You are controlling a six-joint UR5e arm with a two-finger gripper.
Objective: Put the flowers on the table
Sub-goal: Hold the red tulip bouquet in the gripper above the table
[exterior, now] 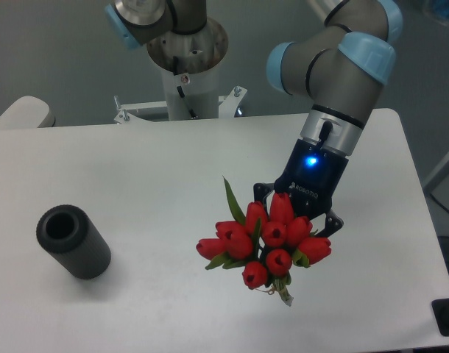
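So the flowers (pixel 265 243) are up in the air right now, red buds pointing out toward the camera, with one long green leaf sticking up on the left side of the bunch. The stems run back behind the heads, so you can't really see them, and that's where the tool (pixel 302 213) has hold of them. Its fingers are mostly hidden behind the blooms, but they look closed around the stem bundle. Nothing else is carrying the bunch, so I'd call it gripped.

Holding it by the stems makes sense to me: the heads are the soft, squashable part, and the tied stems give something firm to pinch. The wrist is tilted, so the bunch hangs at an angle rather than straight down.

Below it is the white surface (pixel 173 169), and there's plenty of bare room right under the bunch. I can't tell for sure how high the lowest bud sits above it, but it doesn't read as resting on it yet.

Off to the left, well apart from the flowers, a dark ribbed cylinder (pixel 73 241) stands upright with its open end up.

My guess is the job is mid-carry: lower, lay the bunch flat, let go.
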